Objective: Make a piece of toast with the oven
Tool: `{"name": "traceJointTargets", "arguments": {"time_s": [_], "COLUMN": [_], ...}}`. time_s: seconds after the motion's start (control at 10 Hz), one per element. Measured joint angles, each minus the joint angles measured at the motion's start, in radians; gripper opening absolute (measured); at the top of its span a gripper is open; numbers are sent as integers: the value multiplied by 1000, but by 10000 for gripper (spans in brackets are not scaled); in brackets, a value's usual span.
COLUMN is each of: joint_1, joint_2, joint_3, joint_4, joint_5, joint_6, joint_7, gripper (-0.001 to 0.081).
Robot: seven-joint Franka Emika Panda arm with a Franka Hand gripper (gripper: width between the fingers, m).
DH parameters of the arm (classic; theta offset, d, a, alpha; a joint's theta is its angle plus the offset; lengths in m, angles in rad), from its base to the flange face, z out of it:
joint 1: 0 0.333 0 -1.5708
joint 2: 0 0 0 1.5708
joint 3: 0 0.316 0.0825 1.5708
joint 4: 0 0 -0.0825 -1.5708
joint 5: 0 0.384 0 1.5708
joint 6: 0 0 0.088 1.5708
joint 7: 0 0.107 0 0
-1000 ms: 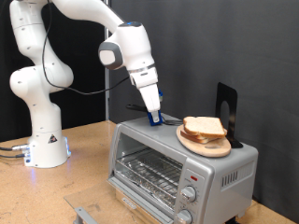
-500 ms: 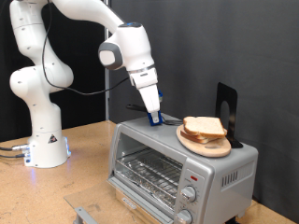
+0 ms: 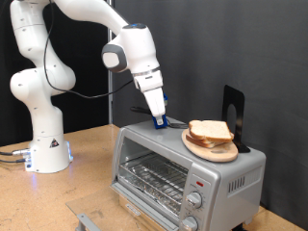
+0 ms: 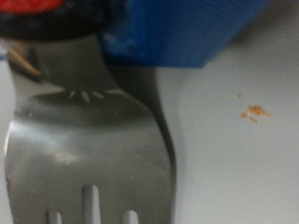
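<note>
The silver toaster oven (image 3: 183, 173) stands at the exterior view's lower right with its glass door open and the wire rack showing inside. Two slices of pale toast bread (image 3: 212, 132) lie on a round wooden plate (image 3: 207, 147) on top of the oven. My gripper (image 3: 159, 122) points down, its blue fingertips on the oven's top just to the exterior view's left of the plate. In the wrist view a metal fork (image 4: 89, 140) lies on the oven's pale top right beside a blue finger pad (image 4: 182, 28).
A black upright stand (image 3: 234, 115) sits on the oven behind the plate. The robot base (image 3: 43, 144) stands on the wooden table at the exterior view's left. Two round knobs (image 3: 194, 202) are on the oven's front. Crumbs (image 4: 250, 113) lie on the oven top.
</note>
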Motion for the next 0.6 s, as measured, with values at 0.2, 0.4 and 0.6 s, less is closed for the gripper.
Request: {"name": "traceJointTargets", "arguments": {"time_s": [0.2, 0.4, 0.6], "joint_1": [0, 0, 1], "joint_2": [0, 0, -7], "joint_3": [2, 2, 0], "joint_4": [0, 0, 7], "joint_5": [0, 2, 40], "joint_6": [0, -1, -3], "joint_7": [1, 6, 0], "gripper": [435, 435, 435]}}
